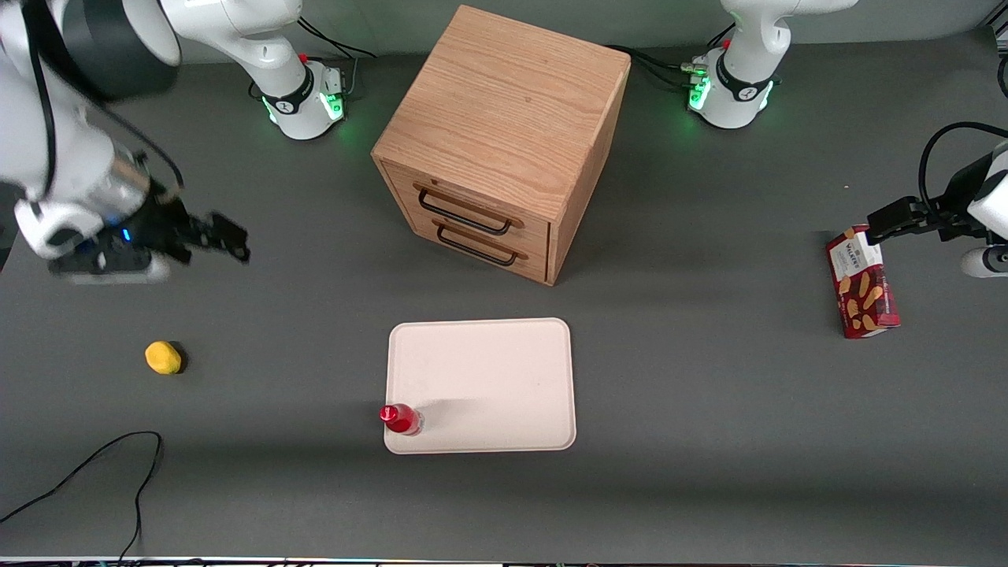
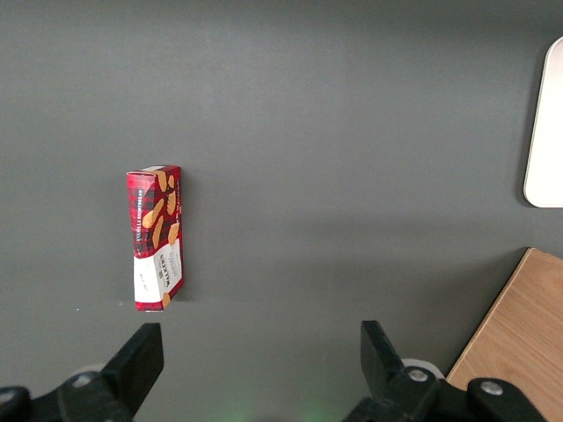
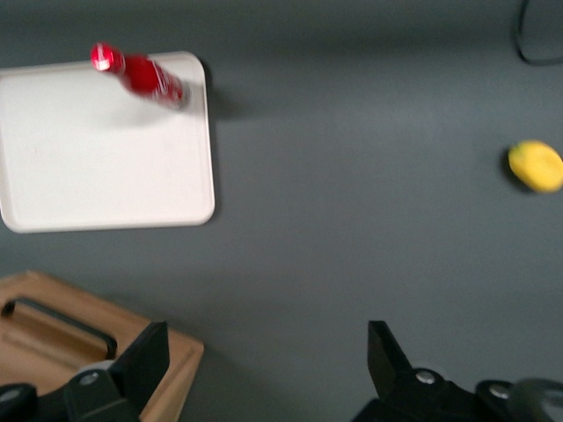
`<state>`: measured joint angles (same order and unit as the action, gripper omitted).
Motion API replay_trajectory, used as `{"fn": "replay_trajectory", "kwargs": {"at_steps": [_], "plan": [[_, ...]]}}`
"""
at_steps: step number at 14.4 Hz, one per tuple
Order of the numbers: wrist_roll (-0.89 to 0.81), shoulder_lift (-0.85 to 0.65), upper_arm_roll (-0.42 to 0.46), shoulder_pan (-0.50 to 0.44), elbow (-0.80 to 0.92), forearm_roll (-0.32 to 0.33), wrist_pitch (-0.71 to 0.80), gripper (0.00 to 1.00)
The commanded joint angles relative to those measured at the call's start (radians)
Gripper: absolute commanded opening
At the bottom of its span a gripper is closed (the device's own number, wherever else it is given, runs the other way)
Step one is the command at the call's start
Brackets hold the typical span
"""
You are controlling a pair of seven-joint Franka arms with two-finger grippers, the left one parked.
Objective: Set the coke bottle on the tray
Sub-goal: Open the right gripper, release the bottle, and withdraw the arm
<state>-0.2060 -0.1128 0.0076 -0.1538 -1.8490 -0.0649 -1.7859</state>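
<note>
Now the coke bottle is standing upright on the tray, at the tray corner nearest the front edge of the worktop, toward the working arm's end. Gripper is hanging well apart from it w/ jaws apart, holding nothing. Yellow lemon is sitting near the working arm's end.

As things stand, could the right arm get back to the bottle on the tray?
Probably yes. The gripper hangs open toward the working arm's end of the table. The bottle stands upright at a tray corner, with only bare table between; the lemon lies aside.
</note>
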Motion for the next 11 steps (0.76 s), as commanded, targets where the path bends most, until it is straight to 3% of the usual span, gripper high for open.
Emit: {"fn": "replay_trajectory", "kwargs": {"at_steps": [1,5,11], "plan": [[0.01,-0.232,-0.014,-0.013,-0.209,-0.001,0.011,1.0],[0.022,-0.298,-0.038,-0.012,-0.193,0.039,0.138,1.0],[0.014,-0.209,-0.074,-0.006,-0.076,0.054,0.192,1.0]]}}
